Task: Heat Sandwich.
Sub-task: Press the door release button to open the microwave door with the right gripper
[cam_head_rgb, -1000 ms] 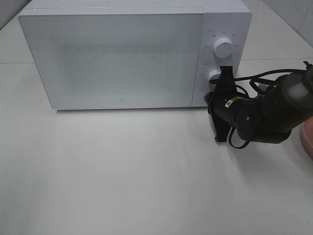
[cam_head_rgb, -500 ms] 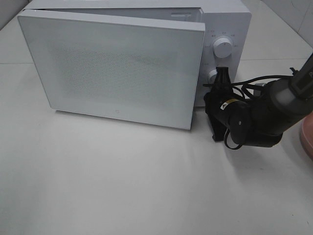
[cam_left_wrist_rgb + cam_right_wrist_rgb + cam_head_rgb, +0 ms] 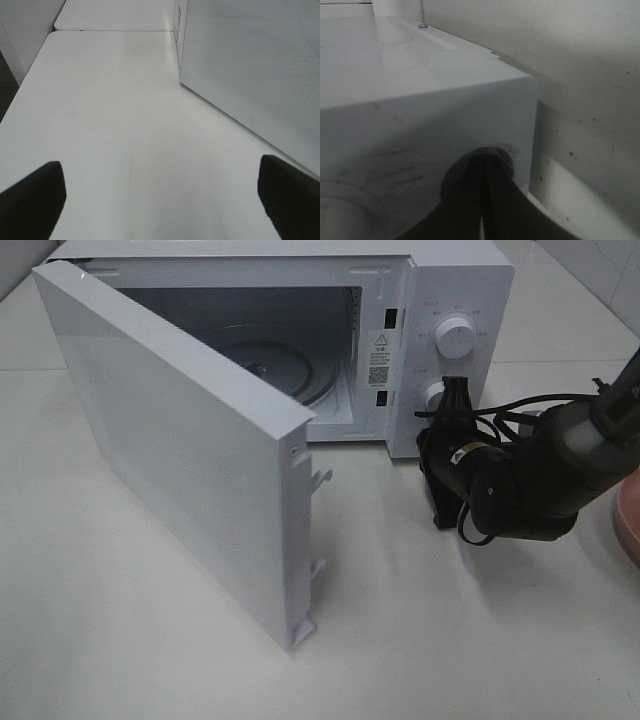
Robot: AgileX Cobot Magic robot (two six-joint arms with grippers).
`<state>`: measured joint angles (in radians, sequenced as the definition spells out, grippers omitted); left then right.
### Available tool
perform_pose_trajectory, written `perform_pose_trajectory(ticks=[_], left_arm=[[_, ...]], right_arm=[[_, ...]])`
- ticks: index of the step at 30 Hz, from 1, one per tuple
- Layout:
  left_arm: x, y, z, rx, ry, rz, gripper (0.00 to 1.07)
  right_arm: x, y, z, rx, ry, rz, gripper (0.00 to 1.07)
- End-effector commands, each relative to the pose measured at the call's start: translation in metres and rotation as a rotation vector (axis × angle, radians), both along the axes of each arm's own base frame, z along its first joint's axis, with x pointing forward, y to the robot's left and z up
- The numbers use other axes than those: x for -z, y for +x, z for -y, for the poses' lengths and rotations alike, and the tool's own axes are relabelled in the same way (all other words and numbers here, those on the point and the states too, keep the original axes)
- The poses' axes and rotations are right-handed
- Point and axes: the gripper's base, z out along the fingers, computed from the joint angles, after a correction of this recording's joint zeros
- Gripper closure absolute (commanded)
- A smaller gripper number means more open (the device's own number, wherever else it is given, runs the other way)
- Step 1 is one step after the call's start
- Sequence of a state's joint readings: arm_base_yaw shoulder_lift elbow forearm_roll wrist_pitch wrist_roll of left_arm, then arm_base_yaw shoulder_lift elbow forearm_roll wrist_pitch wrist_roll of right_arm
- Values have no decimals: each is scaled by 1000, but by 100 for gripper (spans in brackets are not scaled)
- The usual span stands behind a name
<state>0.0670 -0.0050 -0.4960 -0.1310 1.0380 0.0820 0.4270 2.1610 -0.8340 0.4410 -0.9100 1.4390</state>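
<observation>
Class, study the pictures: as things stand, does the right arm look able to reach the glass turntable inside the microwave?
Probably yes. The door stands wide open toward the left. The right gripper sits shut by the lower knob, just beside the opening, and nothing blocks the turntable.

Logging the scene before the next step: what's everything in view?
White box-shaped microwave oven: one, white, back of table.
Its flat door: one, white, swung open leftward.
Round glass turntable: one, clear, inside the oven.
Round knobs: two, white, right control panel.
Round pink plate: one, pink, table's right edge, cut off.
Flat tabletop: one, white, underneath everything.
Left fingers: two, black, open, beside the door.
Right fingers: two, black, shut, at lower knob.
</observation>
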Motion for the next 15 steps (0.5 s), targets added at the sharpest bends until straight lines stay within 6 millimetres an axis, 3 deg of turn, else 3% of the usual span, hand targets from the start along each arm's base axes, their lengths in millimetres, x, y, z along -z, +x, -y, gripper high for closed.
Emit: perform_pose_trajectory(ticks=[1,15], left_arm=[[0,-4,0,2,-3,26,9],[0,-4,0,2,-3,26,9]], right_arm=[[-26,26,-2,0,25,218,107],[-23,11,0,-37,14,94,107]])
